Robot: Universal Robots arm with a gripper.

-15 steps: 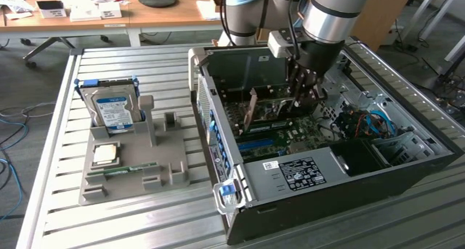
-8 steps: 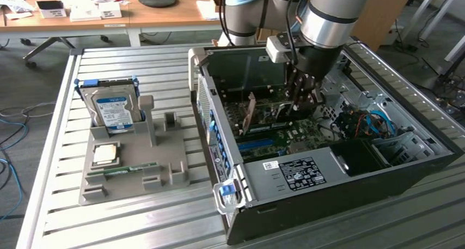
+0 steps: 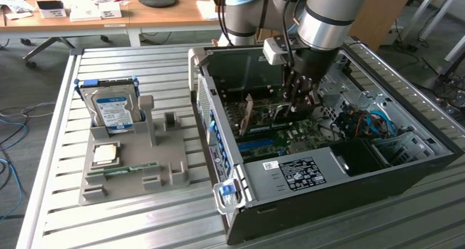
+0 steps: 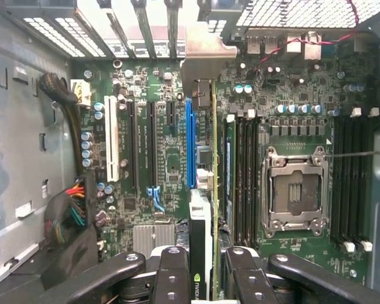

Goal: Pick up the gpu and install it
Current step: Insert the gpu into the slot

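The gpu (image 4: 207, 190) stands on edge inside the open computer case (image 3: 407, 172). It is a thin green card with its silvery end bracket (image 4: 202, 57) toward the case's rear slots. My gripper (image 4: 206, 278) is shut on it, one black finger (image 4: 172, 272) on each side of the card. The card sits right beside the long blue slot (image 4: 190, 142) on the motherboard (image 4: 171, 164); I cannot tell whether its edge is seated. In the exterior view the gripper (image 3: 299, 104) reaches down into the case and the gpu (image 3: 265, 115) stands upright over the board.
A grey fixture (image 3: 134, 170) on the exterior view's left holds a hard drive (image 3: 112, 107), a processor (image 3: 105, 153) and a memory stick (image 3: 123, 170). Inside the case are black slots (image 4: 142, 145), an open processor socket (image 4: 294, 190), cable bundles (image 4: 69, 212) and close metal walls.
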